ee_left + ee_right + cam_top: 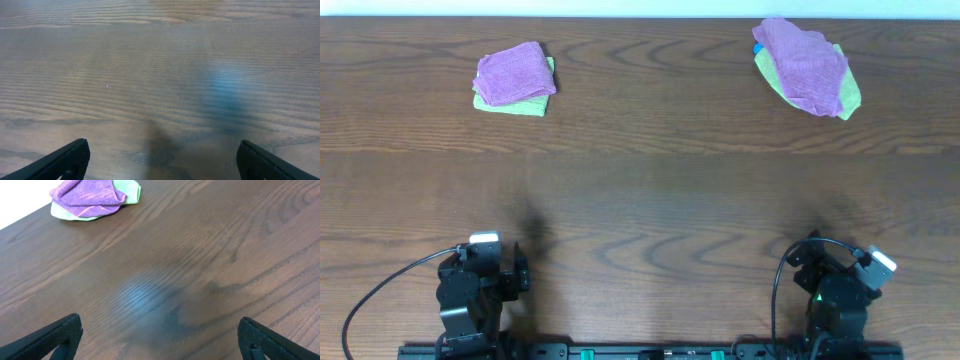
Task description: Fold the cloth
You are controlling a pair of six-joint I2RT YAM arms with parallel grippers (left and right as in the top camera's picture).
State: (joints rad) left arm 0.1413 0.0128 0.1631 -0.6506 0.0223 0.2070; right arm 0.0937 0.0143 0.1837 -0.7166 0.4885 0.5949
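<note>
Two cloth piles lie at the far side of the table. The left pile is a folded purple cloth on a green cloth. The right pile is a crumpled purple cloth over a green cloth, with a bit of blue at its edge. A purple-over-green pile also shows far off in the right wrist view. My left gripper and right gripper are both open and empty, low over bare wood at the near edge, far from the cloths.
The brown wooden table stretches between the grippers and the piles. Its far edge runs just behind the piles. Black cables loop beside both arm bases at the near edge.
</note>
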